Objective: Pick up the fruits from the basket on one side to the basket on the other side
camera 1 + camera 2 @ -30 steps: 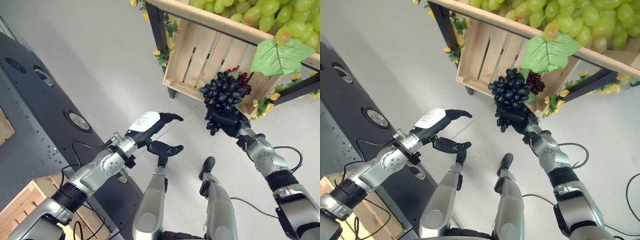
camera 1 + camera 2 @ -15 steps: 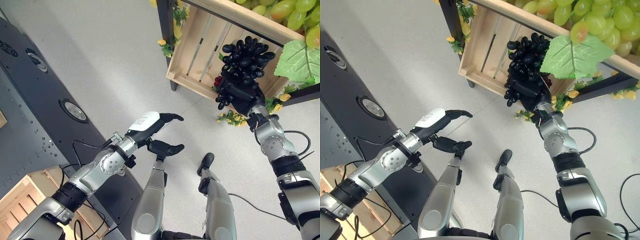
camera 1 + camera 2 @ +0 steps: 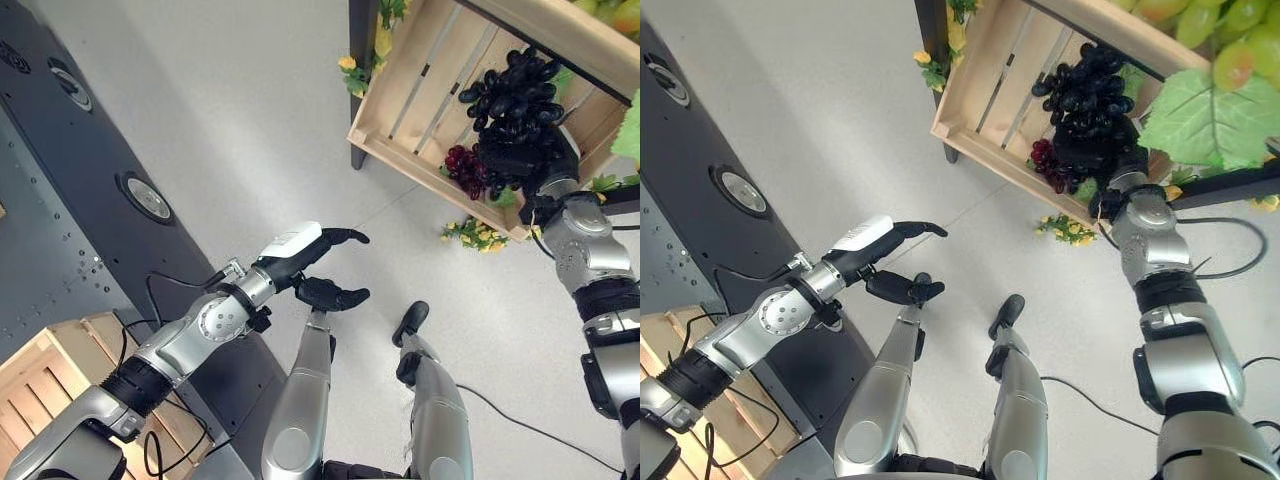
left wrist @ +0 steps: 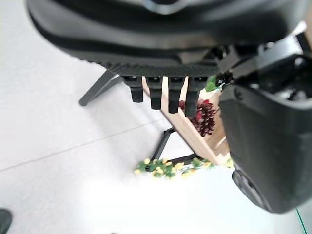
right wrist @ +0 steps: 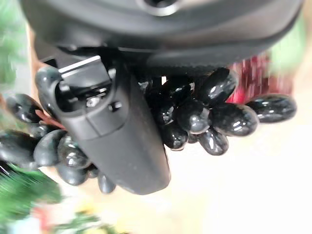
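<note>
Over the grey floor (image 3: 240, 110), the right hand (image 3: 530, 160) grips black grapes (image 3: 515, 90) inside the wooden crate (image 3: 420, 90); berries may snag on the red grapes (image 3: 462, 168). The left hand (image 3: 310, 250) hangs relaxed, holding nothing.

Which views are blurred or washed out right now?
Right wrist view: the black grapes in the right hand are sharp, the background smeared. Left wrist view: the floor is washed out white, the left hand dark. Both eye views are sharp.
</note>
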